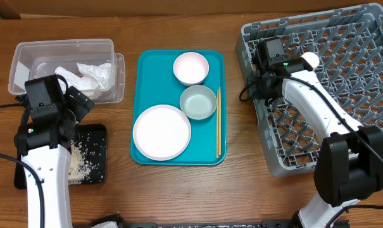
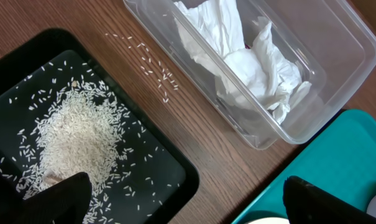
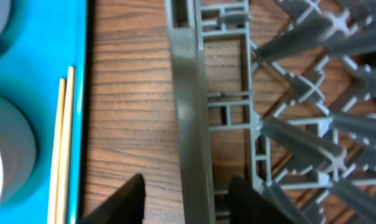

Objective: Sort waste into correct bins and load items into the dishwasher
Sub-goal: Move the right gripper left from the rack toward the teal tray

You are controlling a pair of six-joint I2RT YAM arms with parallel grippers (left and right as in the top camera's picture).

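Both claws are seen empty, the left claw (image 2: 191, 196) wide open, the right claw (image 3: 188, 198) half-open astride the nine-o'clock wall (image 3: 186, 93) of the rack (image 1: 343, 57), best centred before closing.

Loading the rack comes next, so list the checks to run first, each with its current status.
1. Napkins in clear tub: ok.
2. Rice all in black tray: not ok, stray grains lie on the table.
3. Left gripper open, empty: ok.
4. Right gripper clear of dish rack: not ok, it straddles the rack's wall.
5. Plate, pink bowl, grey bowl, chopsticks on teal tray, unobstructed: ok.
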